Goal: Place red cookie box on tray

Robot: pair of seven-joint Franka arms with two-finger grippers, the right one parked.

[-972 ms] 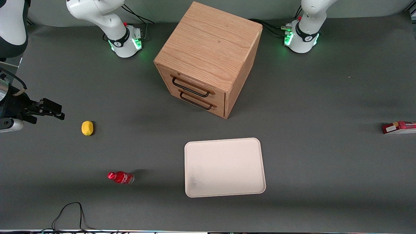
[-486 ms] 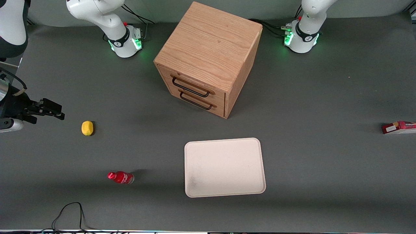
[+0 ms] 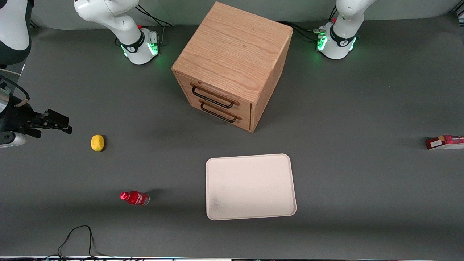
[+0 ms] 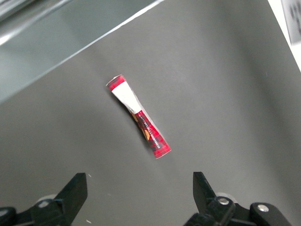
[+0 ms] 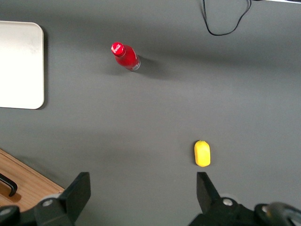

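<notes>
Grey matting covers the table (image 3: 362,108) on which everything is laid out. Seen from the left wrist camera, the gripper (image 4: 138,195) is held above the mat with its fingers (image 4: 75,190) spread wide and nothing between them. The red cookie box (image 4: 138,117) is seen lying flat on the mat under the gripper, apart from both fingers and set at a slant to them. In the front view the box (image 3: 445,142) is found at the working arm's end of the table, well apart from the tray (image 3: 250,186). The tray is placed near the front camera, in front of the wooden drawer cabinet (image 3: 232,65). Toward the parked arm's end, a lemon (image 3: 97,143) and a small red bottle (image 3: 134,198) are seen.
</notes>
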